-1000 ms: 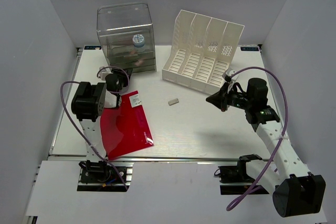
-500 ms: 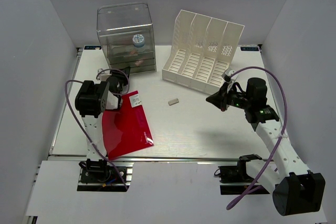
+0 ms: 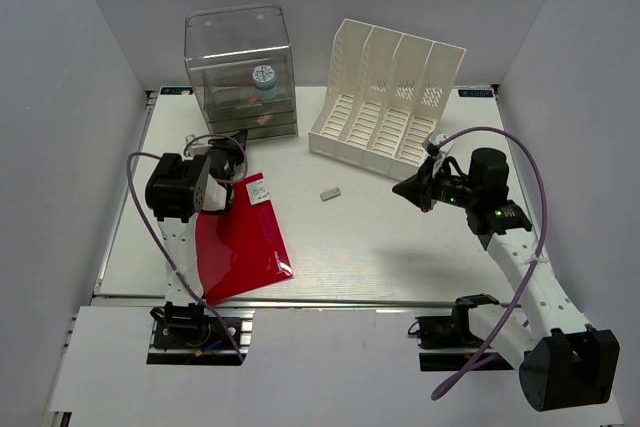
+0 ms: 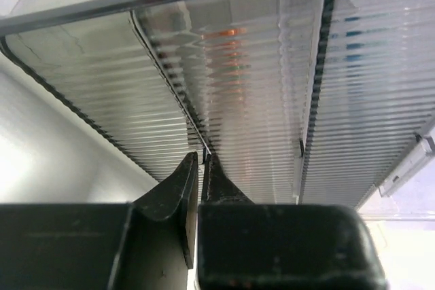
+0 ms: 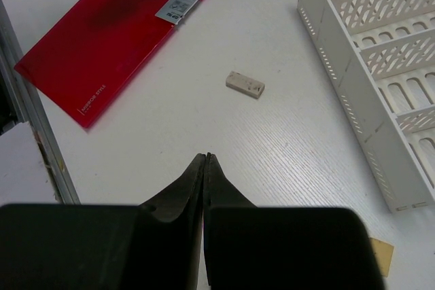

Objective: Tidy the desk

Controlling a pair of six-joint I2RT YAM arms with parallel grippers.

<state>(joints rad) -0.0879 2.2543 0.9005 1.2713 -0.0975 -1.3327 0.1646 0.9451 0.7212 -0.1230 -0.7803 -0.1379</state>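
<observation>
The white desk (image 3: 380, 247) holds a red folder (image 3: 235, 237) at the left front, which also shows in the right wrist view (image 5: 102, 39). A small grey block (image 3: 330, 192) lies mid-desk, also in the right wrist view (image 5: 245, 85). My left gripper (image 3: 224, 150) is shut with its tips right at the ribbed front of the clear drawer box (image 4: 238, 86); I cannot tell whether they touch it. My right gripper (image 3: 405, 189) is shut and empty, and hovers over bare desk (image 5: 207, 156), a little short of the grey block.
The clear drawer box (image 3: 240, 67) stands at the back left with a round blue-and-white item (image 3: 263, 75) inside. A white slotted file rack (image 3: 385, 97) stands at the back right, close to my right gripper (image 5: 367, 52). A small tan scrap (image 5: 380, 256) lies by the rack's corner.
My left gripper has shut at the drawer box, hardly moving. The right arm has hardly moved.
</observation>
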